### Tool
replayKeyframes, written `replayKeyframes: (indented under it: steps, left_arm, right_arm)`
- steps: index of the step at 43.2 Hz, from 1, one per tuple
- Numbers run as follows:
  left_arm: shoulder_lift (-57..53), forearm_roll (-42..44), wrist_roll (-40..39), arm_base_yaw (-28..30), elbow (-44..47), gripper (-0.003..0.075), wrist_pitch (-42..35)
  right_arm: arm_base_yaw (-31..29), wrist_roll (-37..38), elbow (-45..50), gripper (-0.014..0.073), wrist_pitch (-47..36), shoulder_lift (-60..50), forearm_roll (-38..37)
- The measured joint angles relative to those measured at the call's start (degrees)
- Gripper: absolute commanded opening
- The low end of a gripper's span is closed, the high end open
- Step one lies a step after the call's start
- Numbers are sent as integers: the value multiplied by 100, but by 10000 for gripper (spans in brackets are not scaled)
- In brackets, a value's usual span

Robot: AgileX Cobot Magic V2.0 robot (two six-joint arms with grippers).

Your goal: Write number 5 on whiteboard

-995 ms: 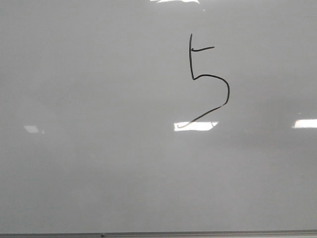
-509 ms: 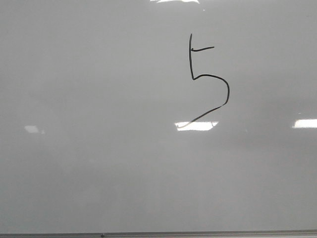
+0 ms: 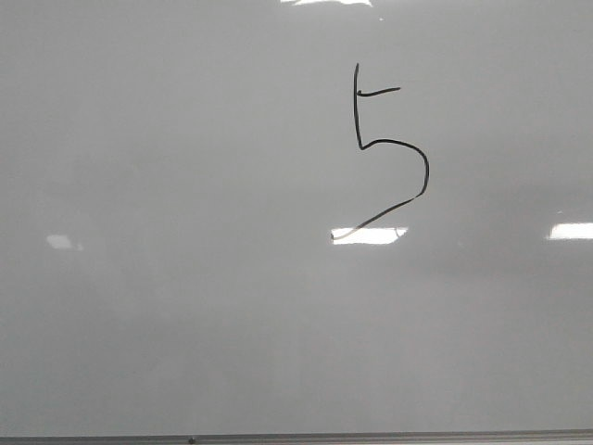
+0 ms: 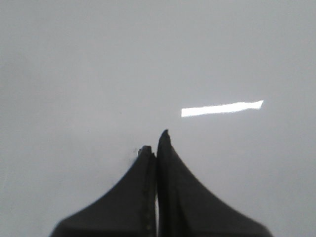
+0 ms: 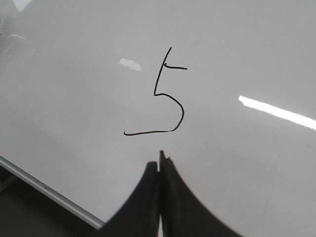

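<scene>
5 (image 3: 389,153): drawn right of centre, upper half of board (image 3: 185,278) | left end effector (image 4: 156,143): fingers together, nothing held | right end effector (image 5: 159,163): fingers together, nothing held, clear of the 5's tail

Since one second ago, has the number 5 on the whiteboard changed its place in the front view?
No. The number 5 stays at the same spot against the whiteboard frame edge at the bottom, with no new stroke added.

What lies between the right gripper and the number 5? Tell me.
Only bare whiteboard, seen in the right wrist view: the shut right gripper sits apart from the number 5.
</scene>
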Motion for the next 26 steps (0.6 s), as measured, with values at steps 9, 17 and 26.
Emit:
replayKeyframes:
  steps: [9, 17, 26]
  left_arm:
    - [-884, 461, -503, -277, 1255, -20, -522]
    - [-1858, 568, -861, -191, 2279, -20, -531]
    - [-2020, 585, -883, -83, 2754, -20, -599]
  right_arm:
    - [0, 0, 0, -60, 0, 0, 0]
    - [0, 0, 0, -60, 0, 0, 0]
    - [0, 0, 0, -60, 0, 0, 5]
